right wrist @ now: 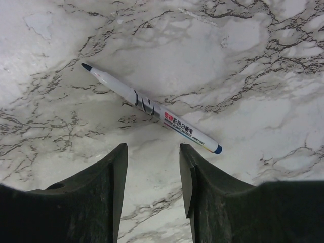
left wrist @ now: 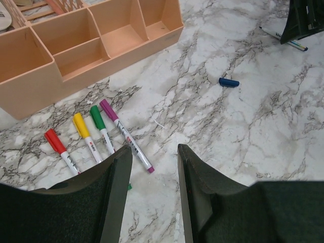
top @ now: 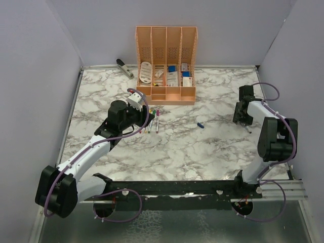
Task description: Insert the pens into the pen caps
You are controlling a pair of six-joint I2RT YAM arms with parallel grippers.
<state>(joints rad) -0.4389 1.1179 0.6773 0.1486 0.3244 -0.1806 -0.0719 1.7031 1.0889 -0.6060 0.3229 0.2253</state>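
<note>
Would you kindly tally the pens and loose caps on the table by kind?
Capped pens: 4 (red, yellow, green, purple)
Uncapped pens: 1
Loose caps: 1
Total: 6

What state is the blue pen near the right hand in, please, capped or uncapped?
Uncapped: the pen lies flat with its dark tip bare, and the blue cap lies apart from it.

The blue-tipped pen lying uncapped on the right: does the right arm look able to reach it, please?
Probably yes: its open fingers hang just above the pen, which lies alone on bare marble.
</note>
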